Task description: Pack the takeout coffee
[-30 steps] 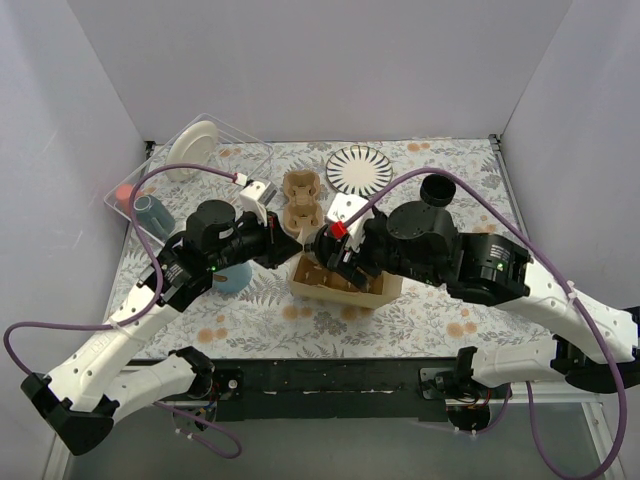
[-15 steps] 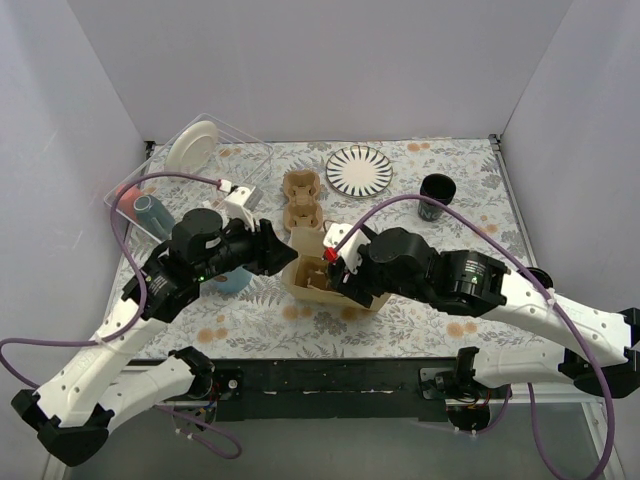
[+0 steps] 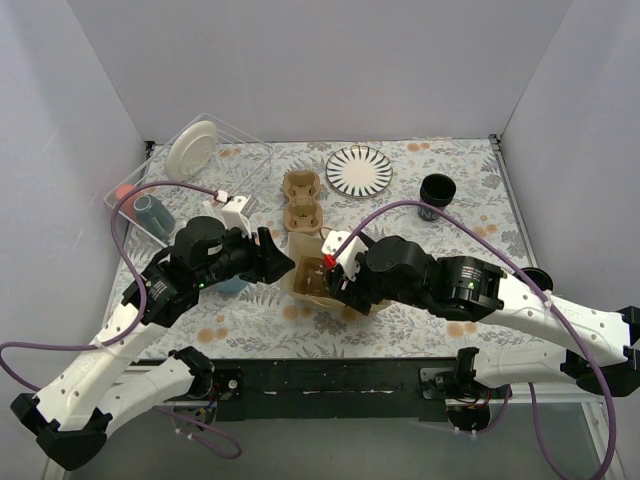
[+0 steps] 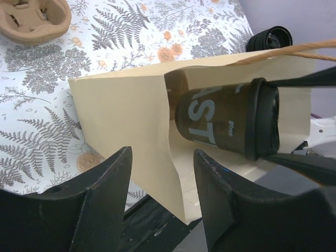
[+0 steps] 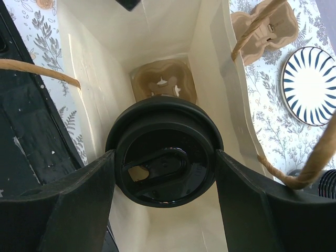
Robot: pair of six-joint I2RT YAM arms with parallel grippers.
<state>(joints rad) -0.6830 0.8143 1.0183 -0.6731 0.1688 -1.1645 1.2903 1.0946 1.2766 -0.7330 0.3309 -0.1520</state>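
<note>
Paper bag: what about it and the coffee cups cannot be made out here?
- Top view: the right arm partly covers the paper bag, hiding the held cup.
- Right wrist view: the lid hides the cup's body; whether it stands in the carrier below is unclear.
- Left wrist view: the held cup's print runs out of sight round its curve.
- Top view: the second cup is too small to judge its lid.

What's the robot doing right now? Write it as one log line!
step: bagging coffee | right gripper: shut on coffee cup, cup inside paper bag | left gripper: open, at bag's side
</note>
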